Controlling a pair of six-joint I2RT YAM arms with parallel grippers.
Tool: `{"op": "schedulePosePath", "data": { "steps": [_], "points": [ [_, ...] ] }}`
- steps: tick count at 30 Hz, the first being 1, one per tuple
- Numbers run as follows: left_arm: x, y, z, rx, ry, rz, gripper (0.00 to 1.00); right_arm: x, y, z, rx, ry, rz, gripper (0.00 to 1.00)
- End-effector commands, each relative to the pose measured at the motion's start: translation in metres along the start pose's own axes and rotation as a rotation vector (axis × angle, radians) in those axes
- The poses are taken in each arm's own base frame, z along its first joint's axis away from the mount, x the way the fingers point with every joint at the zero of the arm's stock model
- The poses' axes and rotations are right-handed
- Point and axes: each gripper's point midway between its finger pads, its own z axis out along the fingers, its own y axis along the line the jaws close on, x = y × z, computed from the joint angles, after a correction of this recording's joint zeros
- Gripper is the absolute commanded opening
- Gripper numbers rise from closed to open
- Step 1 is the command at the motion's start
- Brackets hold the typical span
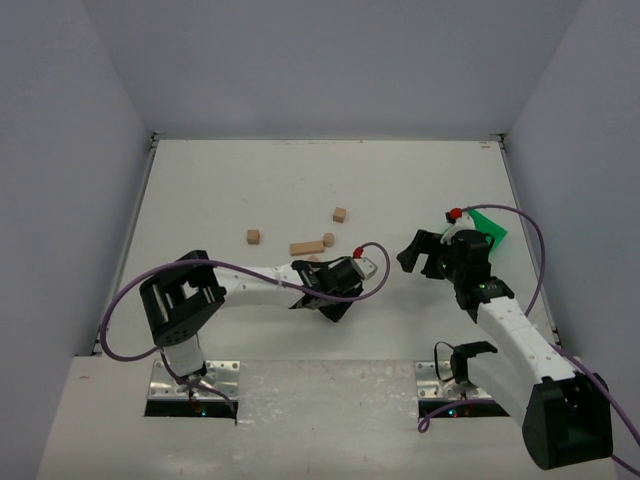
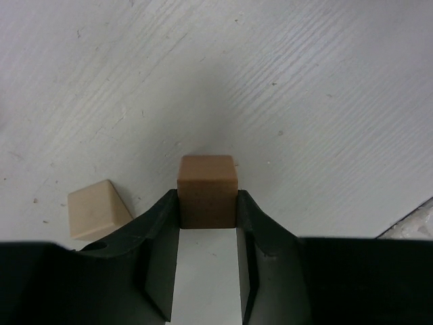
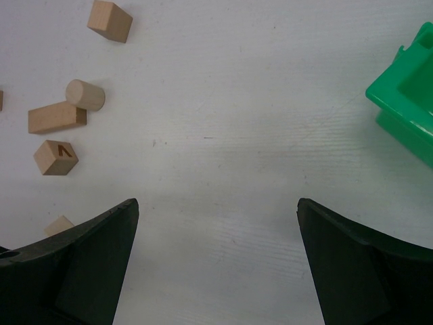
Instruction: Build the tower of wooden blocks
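Observation:
My left gripper [image 2: 207, 198] is shut on a tan wooden cube [image 2: 207, 172] held at its fingertips, low over the table. A paler wedge-shaped block [image 2: 98, 210] lies just to its left. In the top view the left gripper [image 1: 322, 300] is just below the loose blocks: a bar [image 1: 307, 247], a small cylinder [image 1: 328, 239] and two cubes [image 1: 253, 237] [image 1: 340, 214]. My right gripper [image 3: 218, 206] is wide open and empty over bare table. The right wrist view shows the bar [image 3: 57, 116], the cylinder [image 3: 85, 95] and a marked cube [image 3: 56, 157] at far left.
A bright green bin [image 1: 490, 228] stands at the right behind the right gripper [image 1: 420, 252]; its corner shows in the right wrist view [image 3: 406, 101]. White walls enclose the table on three sides. Purple cables loop from both arms.

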Motion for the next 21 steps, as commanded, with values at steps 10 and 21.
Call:
{"op": "schedulePosePath", "data": {
  "steps": [10, 21],
  "points": [
    [-0.145, -0.012, -0.071, -0.018, -0.423, 0.472, 0.0, -0.014, -0.002, -0.002, 0.015, -0.052, -0.03, 0.99],
    [-0.22, 0.012, -0.113, 0.134, -0.506, 0.878, 0.0, -0.016, -0.015, -0.002, 0.093, -0.055, -0.04, 0.99]
  ]
}}
